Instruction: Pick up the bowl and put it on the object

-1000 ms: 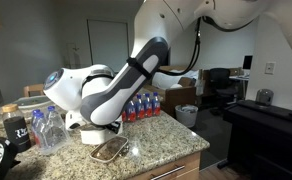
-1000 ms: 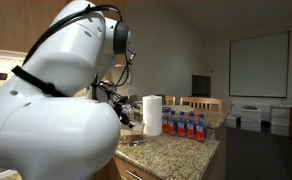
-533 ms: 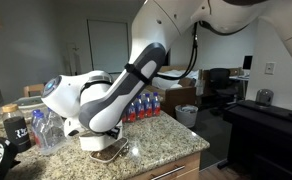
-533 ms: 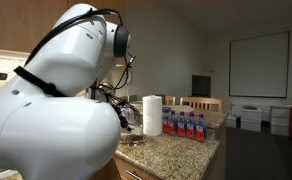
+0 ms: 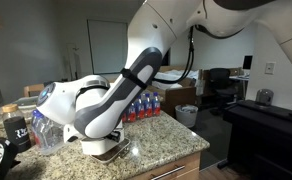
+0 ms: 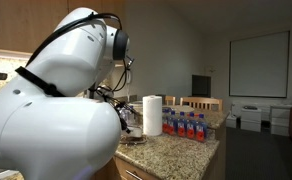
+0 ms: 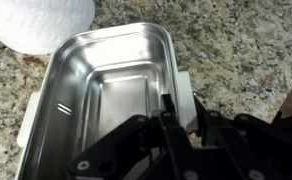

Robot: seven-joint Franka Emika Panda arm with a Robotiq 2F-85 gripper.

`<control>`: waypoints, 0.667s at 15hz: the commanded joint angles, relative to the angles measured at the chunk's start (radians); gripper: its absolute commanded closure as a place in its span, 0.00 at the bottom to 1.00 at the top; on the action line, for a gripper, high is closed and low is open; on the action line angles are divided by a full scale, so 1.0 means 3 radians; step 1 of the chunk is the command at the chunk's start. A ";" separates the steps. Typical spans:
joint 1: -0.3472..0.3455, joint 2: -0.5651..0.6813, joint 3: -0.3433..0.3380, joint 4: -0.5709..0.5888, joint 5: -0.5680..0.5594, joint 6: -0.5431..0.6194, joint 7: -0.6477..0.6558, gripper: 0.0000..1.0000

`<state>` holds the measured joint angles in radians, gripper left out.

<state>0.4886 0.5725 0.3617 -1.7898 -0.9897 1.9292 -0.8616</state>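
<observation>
- The gripper (image 7: 181,108) enters the wrist view from the bottom edge. Its jaws are drawn in narrow on the bowl's wall, one dark finger (image 7: 167,108) inside it and the other just outside.
- The bowl (image 7: 104,100) fills the middle of the wrist view. It is a rounded-square dish with a shiny grey metal inside and a white outer edge, and it is gripped at about its 4 o'clock side.
- The wrist view does not show whether the bowl rests on anything or hangs free.
- The paper towel roll (image 7: 36,22) lies at 11 o'clock from the bowl, just beside its corner. In an exterior view it stands upright (image 6: 152,113).
- The speckled granite countertop (image 7: 241,50) spreads from 12 to 3 o'clock of the bowl.
- In an exterior view the white arm (image 5: 96,105) bends low over the counter. A brownish rim of the oval tray (image 5: 121,151) peeks out beneath it.
- A row of small bottles (image 6: 184,125) stands on the counter at 3 o'clock from the roll.
</observation>
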 commanded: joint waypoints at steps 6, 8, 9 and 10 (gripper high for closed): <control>0.0087 0.0118 0.0012 0.0135 0.0144 -0.0478 0.0482 0.95; 0.0086 0.0141 0.0020 0.0184 0.0222 -0.0543 0.0591 0.95; 0.0091 0.0145 0.0015 0.0215 0.0278 -0.0615 0.0646 0.95; 0.0086 0.0143 0.0014 0.0235 0.0327 -0.0648 0.0694 0.95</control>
<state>0.5115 0.6130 0.3636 -1.7466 -0.9410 1.7931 -0.7054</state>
